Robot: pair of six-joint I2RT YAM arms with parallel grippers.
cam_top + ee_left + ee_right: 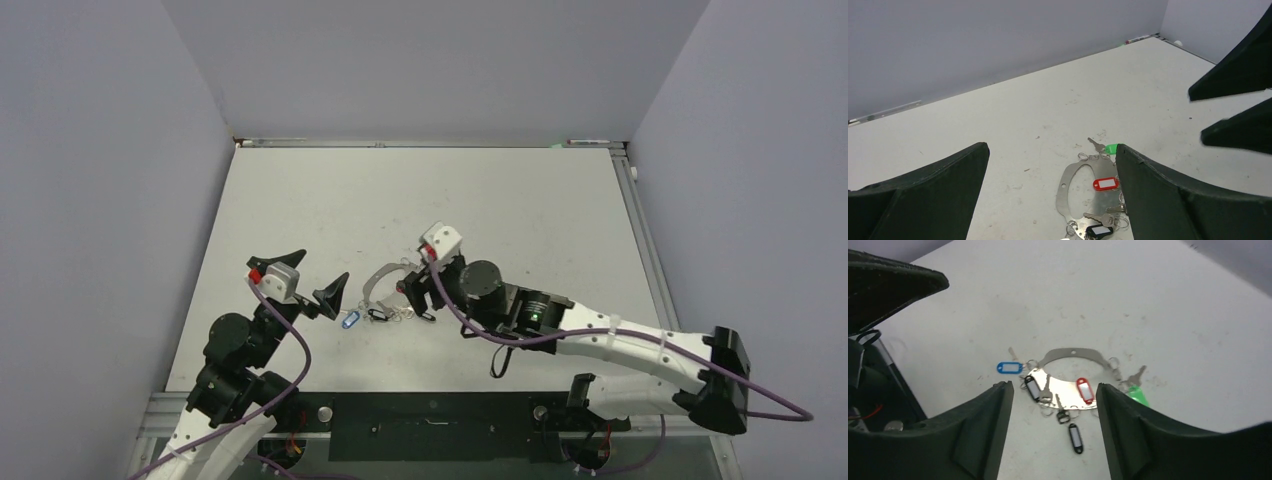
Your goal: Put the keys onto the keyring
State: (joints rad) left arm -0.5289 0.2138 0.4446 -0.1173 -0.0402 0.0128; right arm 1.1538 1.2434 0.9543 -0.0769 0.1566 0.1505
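Note:
The keyring (375,280) is a thin grey metal loop lying flat mid-table; it also shows as the keyring (1062,195) and the keyring (1073,353). Keys hang round it with a red tag (1085,390), a green tag (1138,395) and a black tag (1031,387). A blue-tagged key (1009,367) and a black-tagged key (1075,437) lie just off the loop. My left gripper (312,278) is open, left of the ring and above it. My right gripper (1054,390) is open with nothing in it, hovering over the ring's right side (412,288).
Grey walls close in the table (500,200) on three sides. The right arm (600,340) reaches in from the lower right. The right gripper's dark fingers (1238,80) fill the upper right of the left wrist view.

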